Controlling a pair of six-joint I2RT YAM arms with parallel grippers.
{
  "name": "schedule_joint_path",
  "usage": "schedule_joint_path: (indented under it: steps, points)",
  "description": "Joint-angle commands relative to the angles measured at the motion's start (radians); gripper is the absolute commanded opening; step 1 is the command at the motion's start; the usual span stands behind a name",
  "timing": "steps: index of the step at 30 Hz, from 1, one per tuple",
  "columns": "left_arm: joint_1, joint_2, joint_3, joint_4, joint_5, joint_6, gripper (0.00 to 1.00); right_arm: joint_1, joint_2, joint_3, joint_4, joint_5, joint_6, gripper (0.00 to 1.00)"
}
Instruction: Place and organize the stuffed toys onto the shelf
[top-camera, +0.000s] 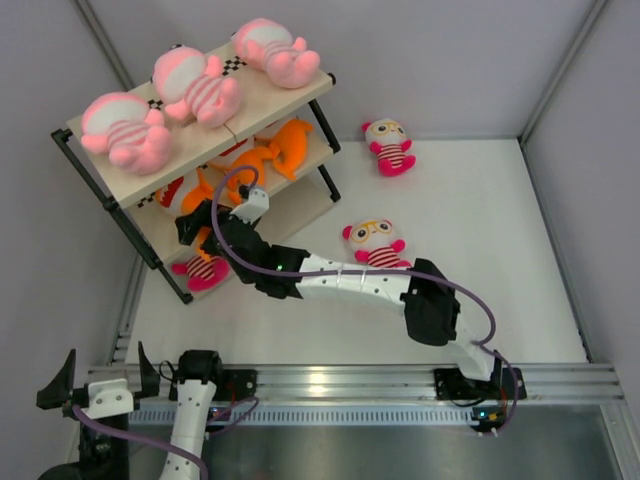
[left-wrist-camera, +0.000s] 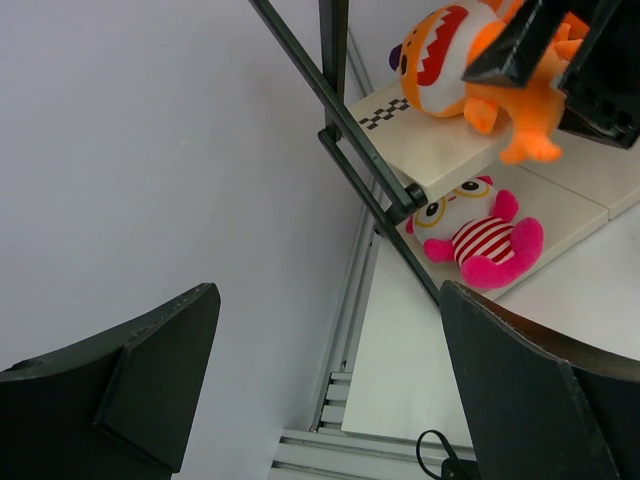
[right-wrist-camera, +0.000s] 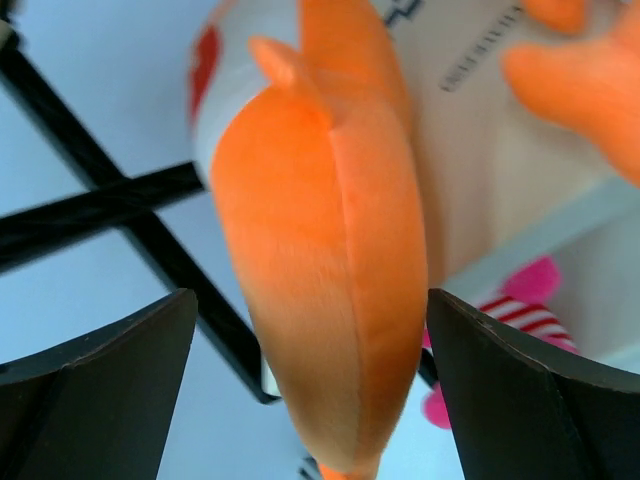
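Observation:
The shelf (top-camera: 262, 92) stands at the far left. Three pale pink toys (top-camera: 195, 82) lie on its top board. Orange fish toys (top-camera: 280, 140) lie on the middle board. One magenta striped doll (top-camera: 203, 270) sits on the bottom board, also in the left wrist view (left-wrist-camera: 480, 240). Two more dolls lie on the table, one far (top-camera: 390, 145), one nearer (top-camera: 375, 240). My right gripper (top-camera: 195, 225) is at the middle board, open, its jaws on either side of an orange toy (right-wrist-camera: 320, 250) with gaps showing. My left gripper (top-camera: 100, 375) is open and empty at the near left.
The right arm (top-camera: 360, 280) stretches across the table from the near right to the shelf, close beside the nearer doll. Grey walls close in the table on the left, back and right. A metal rail (top-camera: 350, 380) runs along the near edge.

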Motion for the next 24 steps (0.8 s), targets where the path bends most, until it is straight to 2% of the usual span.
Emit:
schedule_joint_path:
  steps: [1, 12, 15, 18, 19, 21, 22, 24]
  points:
    - [0.007, -0.007, 0.014, 0.002, -0.006, -0.003, 0.97, -0.011, -0.113, -0.085, -0.054, 0.016, -0.017, 0.97]
    - [0.008, -0.007, 0.002, 0.002, 0.018, -0.006, 0.97, -0.011, -0.187, -0.189, -0.026, -0.019, -0.018, 0.99]
    - [0.008, -0.005, 0.003, 0.001, 0.015, -0.003, 0.97, -0.012, -0.193, -0.208, -0.013, -0.013, -0.004, 0.92]
    - [0.008, -0.005, 0.000, 0.001, 0.018, -0.001, 0.97, -0.012, -0.204, -0.258, 0.038, -0.021, 0.030, 0.65]
    - [0.008, -0.007, 0.000, 0.001, 0.020, -0.003, 0.97, -0.012, -0.205, -0.266, 0.050, -0.023, 0.030, 0.52]
    - [0.008, -0.008, -0.003, 0.001, 0.021, -0.003, 0.97, -0.012, -0.195, -0.258, 0.050, -0.032, 0.042, 0.40]
    - [0.008, -0.008, -0.003, -0.001, 0.018, -0.001, 0.97, -0.014, -0.190, -0.243, 0.041, -0.032, 0.050, 0.25]
    - [0.008, -0.010, -0.003, -0.001, 0.017, 0.000, 0.97, -0.014, -0.181, -0.229, 0.037, -0.036, 0.070, 0.12]
